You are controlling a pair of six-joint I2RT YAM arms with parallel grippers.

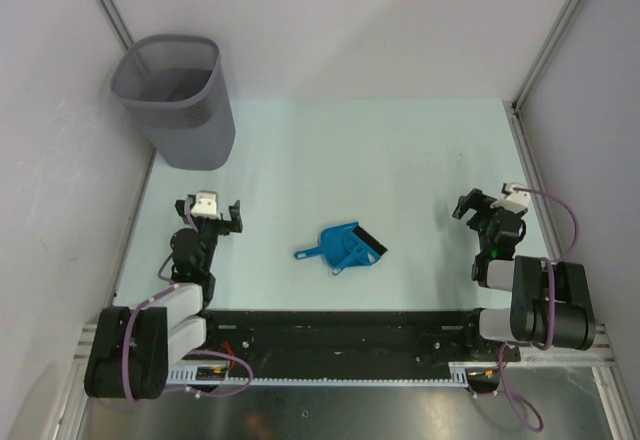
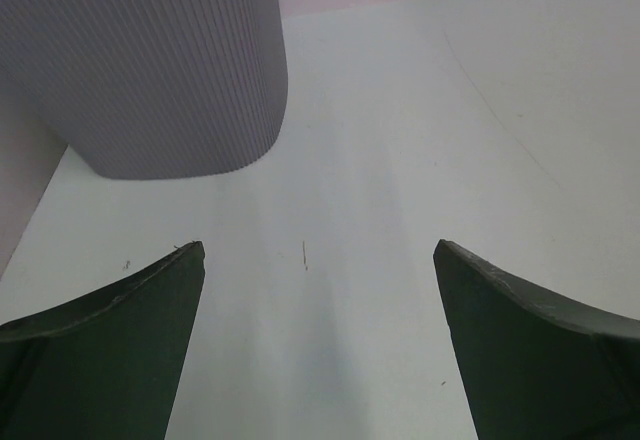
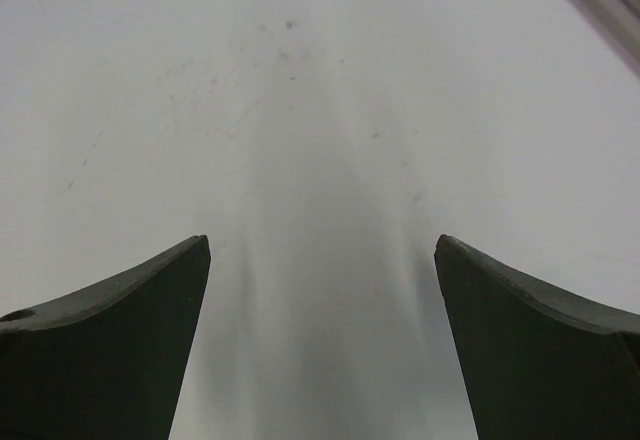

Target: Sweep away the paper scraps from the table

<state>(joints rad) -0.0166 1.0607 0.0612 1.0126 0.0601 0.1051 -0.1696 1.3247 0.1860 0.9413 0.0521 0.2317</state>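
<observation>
No green paper scraps show in any view. The pale mint-green table (image 1: 380, 160) lies bare apart from a blue dustpan (image 1: 342, 243) with a blue brush (image 1: 357, 253) lying on it, at the middle near the front. My left gripper (image 1: 212, 216) is open and empty at the left, above the table; its wrist view shows bare table (image 2: 320, 340) between the fingers. My right gripper (image 1: 486, 206) is open and empty at the right; its wrist view also shows only bare table (image 3: 320, 310).
A grey mesh wastebasket (image 1: 178, 98) stands at the far left corner, and shows in the left wrist view (image 2: 150, 60) just ahead of the left gripper. White walls close in the table on three sides. A metal rail (image 1: 535, 175) runs along the right edge.
</observation>
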